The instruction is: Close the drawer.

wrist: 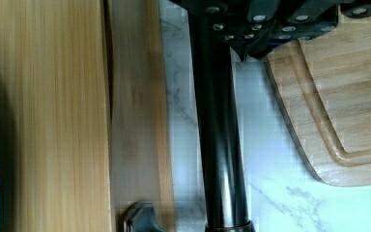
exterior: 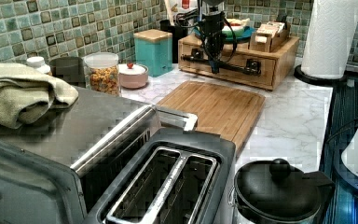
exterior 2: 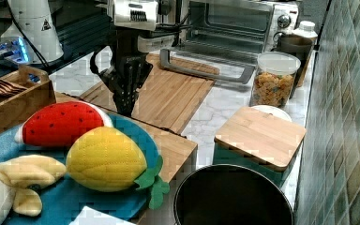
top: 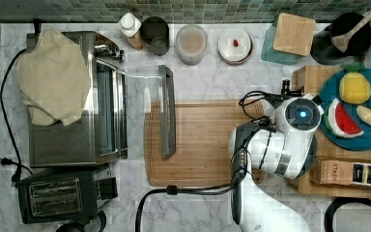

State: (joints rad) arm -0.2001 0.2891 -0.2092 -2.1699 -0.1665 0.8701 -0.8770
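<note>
The drawer (exterior: 265, 70) sits in a light-bamboo stand (exterior: 284, 49) at the back of the left view, with a black bar handle (exterior: 235, 69) across its front. In the wrist view, the drawer front (wrist: 137, 125) lies close against the stand's top (wrist: 43, 121), with a thin dark seam between them. The handle (wrist: 217, 135) runs beside it over the marble. My gripper (exterior: 213, 67) points down at the handle's middle. Its shut fingertips (wrist: 245, 50) rest against the bar's side facing the cutting board. The gripper (exterior 2: 124, 101) also hangs just in front of the stand (exterior 2: 178, 145).
A cutting board (top: 203, 142) lies in front of the stand. A toaster oven (top: 77, 106) with its glass door (top: 166, 111) folded down reaches over the board. A teal plate of plush fruit (top: 355, 108) tops the stand. Jars (top: 191, 43) line the back wall, and a paper towel roll (exterior: 328, 37) stands nearby.
</note>
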